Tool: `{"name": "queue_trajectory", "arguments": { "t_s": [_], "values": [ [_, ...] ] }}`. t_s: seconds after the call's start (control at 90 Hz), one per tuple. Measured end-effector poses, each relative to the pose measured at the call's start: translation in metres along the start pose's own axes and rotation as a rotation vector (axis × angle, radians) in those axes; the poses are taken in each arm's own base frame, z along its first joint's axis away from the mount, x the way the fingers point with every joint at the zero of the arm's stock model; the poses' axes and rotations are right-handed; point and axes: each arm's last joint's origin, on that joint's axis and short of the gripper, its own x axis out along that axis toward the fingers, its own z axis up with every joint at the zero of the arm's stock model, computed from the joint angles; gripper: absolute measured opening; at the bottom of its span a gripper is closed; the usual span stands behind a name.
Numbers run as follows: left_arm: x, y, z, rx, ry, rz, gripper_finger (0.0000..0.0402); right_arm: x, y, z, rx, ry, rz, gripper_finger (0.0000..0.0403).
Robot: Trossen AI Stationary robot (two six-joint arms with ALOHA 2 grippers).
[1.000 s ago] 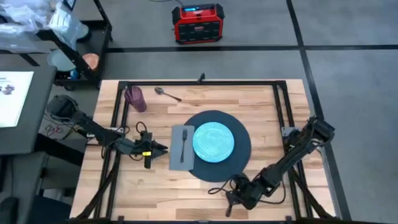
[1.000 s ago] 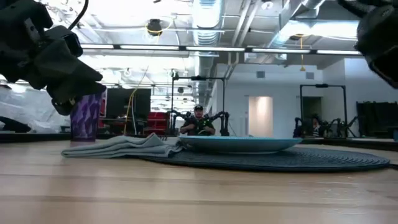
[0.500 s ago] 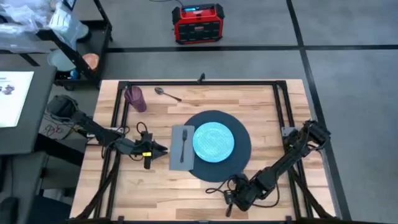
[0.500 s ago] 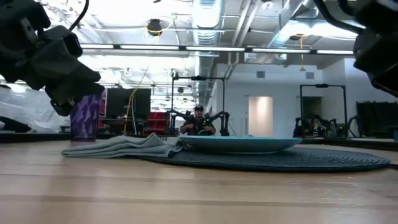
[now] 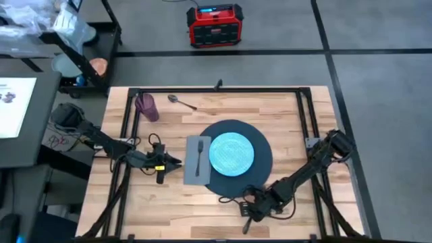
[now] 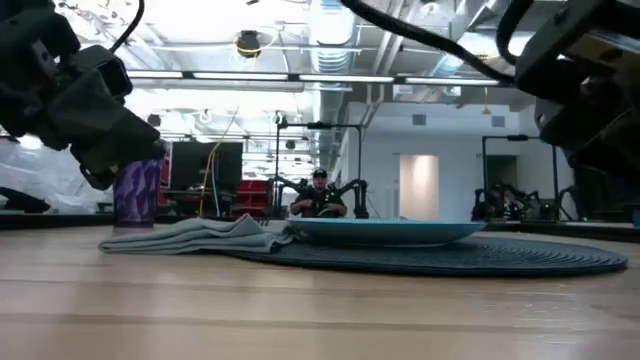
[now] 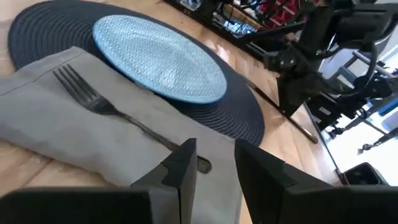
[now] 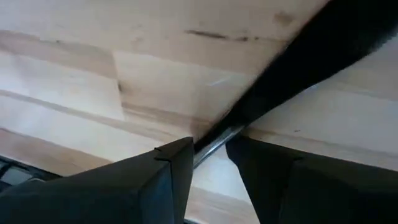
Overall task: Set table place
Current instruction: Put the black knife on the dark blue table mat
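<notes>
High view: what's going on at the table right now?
A place setting is partly laid: the light blue plate sits on the dark round mat, with a fork on the grey napkin beside it. The right gripper is down at the table's near edge over a dark-handled utensil. The left gripper waits beside the napkin.

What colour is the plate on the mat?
Light blue plate, finely speckled; clearest in the left wrist view.

Fork (image 5: 199, 156) on grey napkin (image 5: 190, 173)
</notes>
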Motion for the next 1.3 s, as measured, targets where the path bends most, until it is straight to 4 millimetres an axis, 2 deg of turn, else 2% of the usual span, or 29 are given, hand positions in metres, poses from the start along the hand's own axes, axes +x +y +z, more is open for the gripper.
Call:
{"name": "queue_trajectory", "arguments": {
  "t_s": [0.167,0.456,0.8,1.0,1.3],
  "values": [
    [0.000,0.000,0.000,0.000,0.000,0.000,0.0093,0.004,0.004,0.000,-0.046,0.005,-0.034,0.0095],
    [0.000,0.000,0.000,-0.005,-0.002,-0.001,0.0093,-0.004,0.006,-0.004,-0.134,-0.022,-0.056,0.0006],
    [0.000,0.000,0.000,-0.015,-0.002,-0.002,0.0093,-0.003,-0.003,-0.012,-0.141,-0.037,-0.083,0.0000],
    [0.000,0.000,0.000,-0.015,-0.001,-0.002,0.0093,-0.006,-0.016,-0.022,-0.095,-0.071,-0.115,0.0000],
    [0.000,0.000,0.000,-0.015,0.001,-0.004,0.0093,-0.041,-0.051,-0.039,0.016,-0.234,-0.206,0.0001]
  ]
}}
